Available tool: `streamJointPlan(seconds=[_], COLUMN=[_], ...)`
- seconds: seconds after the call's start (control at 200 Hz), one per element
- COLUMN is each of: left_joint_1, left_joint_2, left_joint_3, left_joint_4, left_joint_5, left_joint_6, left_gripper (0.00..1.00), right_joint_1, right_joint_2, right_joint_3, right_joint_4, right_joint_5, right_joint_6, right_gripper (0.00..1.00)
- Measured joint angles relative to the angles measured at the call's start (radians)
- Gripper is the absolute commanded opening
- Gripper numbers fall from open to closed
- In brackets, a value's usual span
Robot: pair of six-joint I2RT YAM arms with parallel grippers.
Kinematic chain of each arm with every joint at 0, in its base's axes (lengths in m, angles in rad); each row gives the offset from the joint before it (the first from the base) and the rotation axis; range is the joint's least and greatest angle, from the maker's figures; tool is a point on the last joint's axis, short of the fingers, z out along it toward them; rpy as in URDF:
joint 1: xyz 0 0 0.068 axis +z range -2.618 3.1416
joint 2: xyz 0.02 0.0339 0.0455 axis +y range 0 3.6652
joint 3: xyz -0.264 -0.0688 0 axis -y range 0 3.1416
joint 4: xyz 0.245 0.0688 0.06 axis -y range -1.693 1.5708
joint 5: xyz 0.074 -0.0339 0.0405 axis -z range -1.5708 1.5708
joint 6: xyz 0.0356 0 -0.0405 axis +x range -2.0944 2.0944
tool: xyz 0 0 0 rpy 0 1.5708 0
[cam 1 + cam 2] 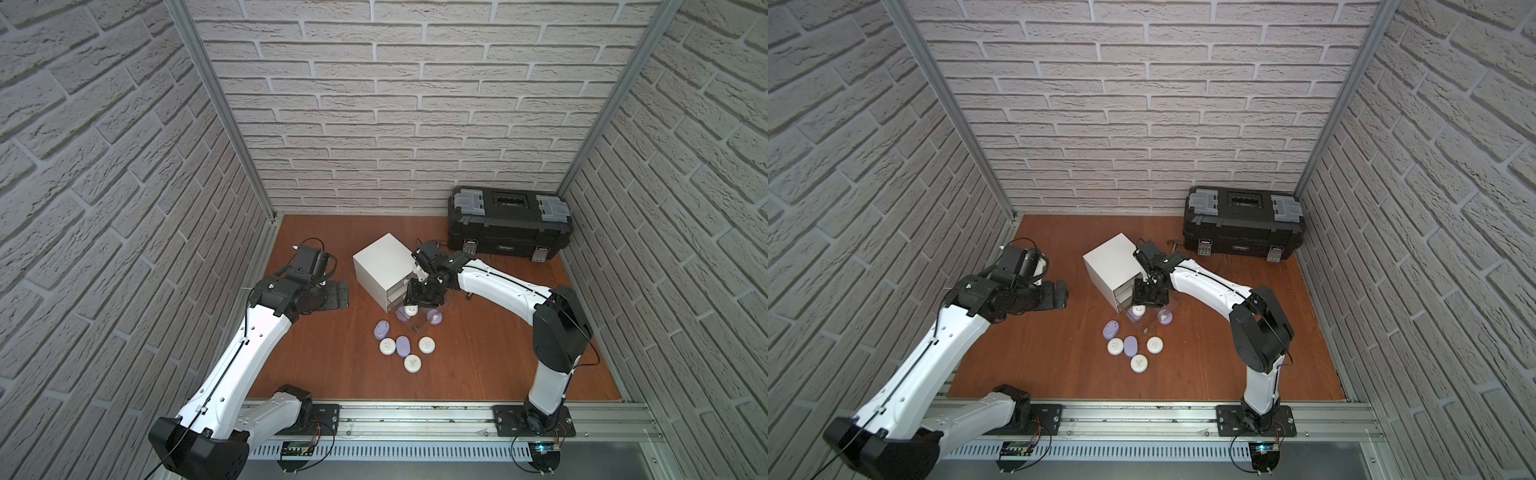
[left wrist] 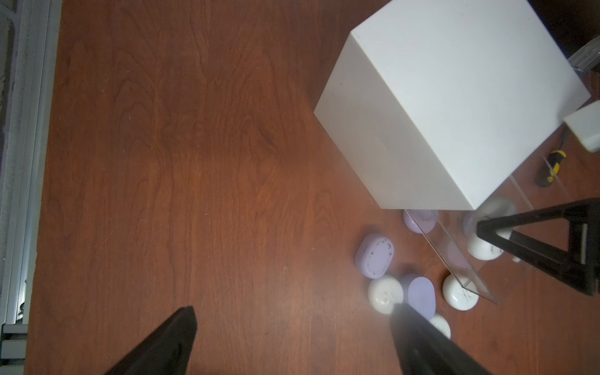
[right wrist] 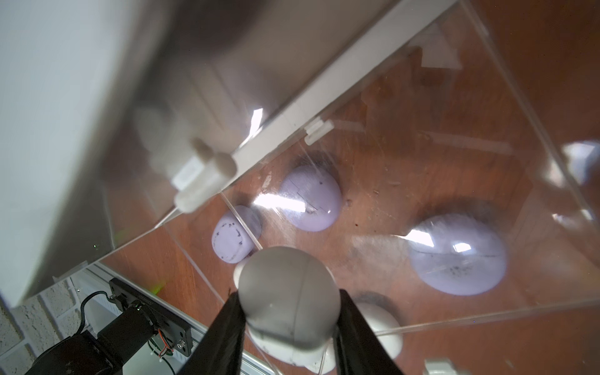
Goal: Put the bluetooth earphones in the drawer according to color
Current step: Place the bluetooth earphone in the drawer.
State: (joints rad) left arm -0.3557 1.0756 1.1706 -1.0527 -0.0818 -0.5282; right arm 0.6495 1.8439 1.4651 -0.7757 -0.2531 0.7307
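Observation:
The drawer cabinet [image 1: 382, 262] [image 1: 1111, 262] [image 2: 454, 97] is a white cube with one clear drawer [image 1: 419, 326] [image 3: 487, 97] pulled out. My right gripper [image 1: 417, 299] [image 1: 1148, 297] [image 3: 290, 297] hangs over that open drawer, shut on a white earphone case [image 3: 289, 298] [image 1: 411, 309]. Two lavender cases [image 3: 311, 198] [image 3: 457, 256] show through the clear plastic; whether they lie in it or under it I cannot tell. Loose white [image 1: 387, 346] and lavender [image 1: 403, 347] cases lie in front. My left gripper [image 1: 336, 293] [image 2: 293, 311] is open and empty, left of the cabinet.
A big black toolbox [image 1: 509, 224] stands at the back right corner. A yellow-handled screwdriver [image 2: 550, 168] lies on the wooden table [image 1: 332, 374] beyond the cabinet. Brick-patterned walls close three sides, and a metal rail [image 1: 415, 419] runs along the front.

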Motion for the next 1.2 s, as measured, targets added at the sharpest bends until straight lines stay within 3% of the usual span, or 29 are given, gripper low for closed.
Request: streamJointPlan(seconds=[0.795,1.2], left_joint_1=[0.0,0.0], left_joint_2=[-0.007,-0.018], left_joint_3=[-0.017,-0.019], left_joint_4=[-0.003,-0.003], left_joint_5=[-0.001,-0.001], left_joint_6=[0.0,0.0], left_gripper=[0.98,0.98], right_joint_1=[0.031,0.034], right_joint_2=[0.017,0.027], right_joint_3=[0.024,0.035], right_joint_4=[-0.018,-0.016], right_joint_5=[0.051,0.061], right_joint_6=[0.015,0.014], right_gripper=[0.51,0.51])
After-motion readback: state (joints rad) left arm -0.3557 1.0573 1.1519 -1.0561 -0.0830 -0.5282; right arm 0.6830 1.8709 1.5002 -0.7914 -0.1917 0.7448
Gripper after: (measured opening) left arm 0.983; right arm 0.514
